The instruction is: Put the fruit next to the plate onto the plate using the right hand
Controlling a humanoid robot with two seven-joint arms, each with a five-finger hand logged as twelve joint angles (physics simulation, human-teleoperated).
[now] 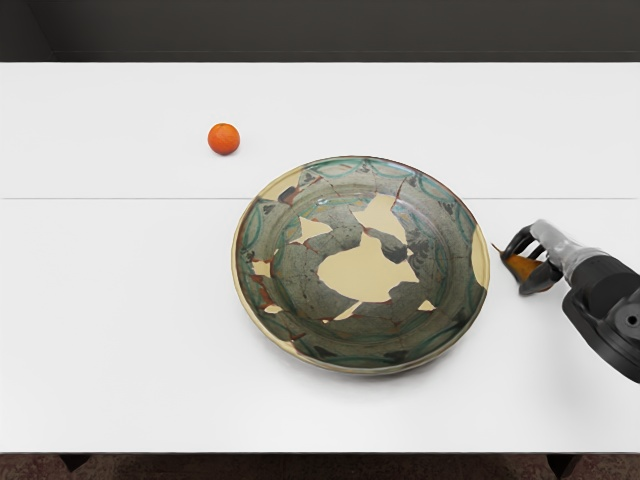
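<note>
A wide, shallow plate [268, 215] with a green, brown and cream pattern sits in the middle of the white table. Just off its right rim lies a small orange-brown fruit [517, 266] with a thin dark stem pointing toward the plate. My right hand [526, 263] comes in from the right edge, its dark fingers curled around this fruit, at table height beside the plate. Most of the fruit is hidden by the fingers. The left arm does not show.
A small round orange fruit [223, 138] lies on the table behind and to the left of the plate, a short way from its rim. The table's front edge runs along the bottom, and a dark wall stands behind the far edge.
</note>
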